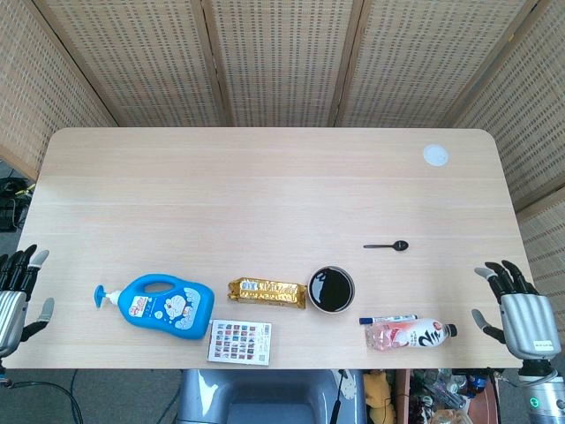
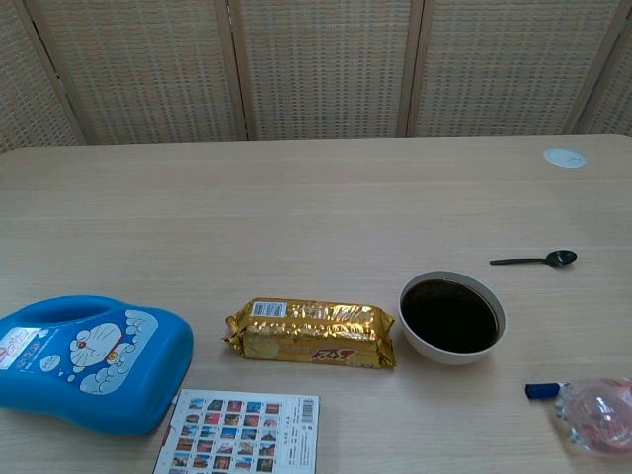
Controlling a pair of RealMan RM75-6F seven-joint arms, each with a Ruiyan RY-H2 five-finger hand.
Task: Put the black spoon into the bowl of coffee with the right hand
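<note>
Lying flat on table (image 1: 265, 177): spoon (image 1: 388, 246), well apart from right hand (image 1: 516, 314). Sitting nearby: bowl of coffee (image 1: 331, 289). Hovering at table edges, fingers spread, holding nothing: both hands, left hand (image 1: 18, 296).

Table (image 1: 265, 177) with spoon (image 1: 388, 246), bowl (image 1: 331, 289)

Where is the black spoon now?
In the head view the spoon lies flat on the table's right half, beyond and right of the coffee bowl, apart from it and from the right hand.
</note>
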